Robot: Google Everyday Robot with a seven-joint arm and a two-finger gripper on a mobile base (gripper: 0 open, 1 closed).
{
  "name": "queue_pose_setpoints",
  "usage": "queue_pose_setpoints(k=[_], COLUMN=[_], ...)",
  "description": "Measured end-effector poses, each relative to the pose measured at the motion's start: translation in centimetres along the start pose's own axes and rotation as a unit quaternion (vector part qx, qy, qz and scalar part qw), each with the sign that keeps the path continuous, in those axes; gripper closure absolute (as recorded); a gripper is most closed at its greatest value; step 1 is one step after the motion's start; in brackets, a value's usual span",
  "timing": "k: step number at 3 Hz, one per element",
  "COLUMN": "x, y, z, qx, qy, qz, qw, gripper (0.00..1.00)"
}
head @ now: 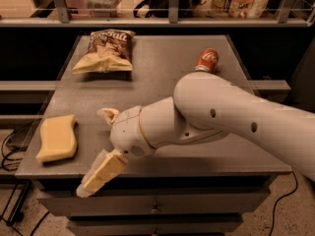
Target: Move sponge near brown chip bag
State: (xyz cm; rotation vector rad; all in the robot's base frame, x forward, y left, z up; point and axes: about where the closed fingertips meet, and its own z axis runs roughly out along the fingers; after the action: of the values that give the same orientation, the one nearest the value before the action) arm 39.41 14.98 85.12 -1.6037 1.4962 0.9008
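The sponge [57, 137], a pale yellow slab with wavy edges, lies flat at the table's front left corner. The brown chip bag [106, 50] lies at the back left, dark brown on top and pale yellow below. My gripper [98, 145] hangs over the front edge of the table, just right of the sponge and apart from it. It is open and empty. One padded finger [101, 173] points down-left past the table edge and the other [108, 114] sits above the tabletop. The white arm crosses in from the right.
A red soda can [207, 60] lies on its side at the back right of the grey table [162, 63]. A shelf with boxes and bags runs behind the table. Cables lie on the floor at the left and right.
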Motion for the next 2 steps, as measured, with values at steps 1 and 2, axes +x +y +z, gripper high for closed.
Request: queue_pose_setpoints(k=[1,2], x=[-0.6,-1.2], y=[-1.4,-2.9], z=[1.5,3.0], qx=[0.013,0.015], qy=[-0.018,-0.037], qz=[-0.007,-0.012], qw=[0.9997,0.9991], gripper=[0.00,0.00])
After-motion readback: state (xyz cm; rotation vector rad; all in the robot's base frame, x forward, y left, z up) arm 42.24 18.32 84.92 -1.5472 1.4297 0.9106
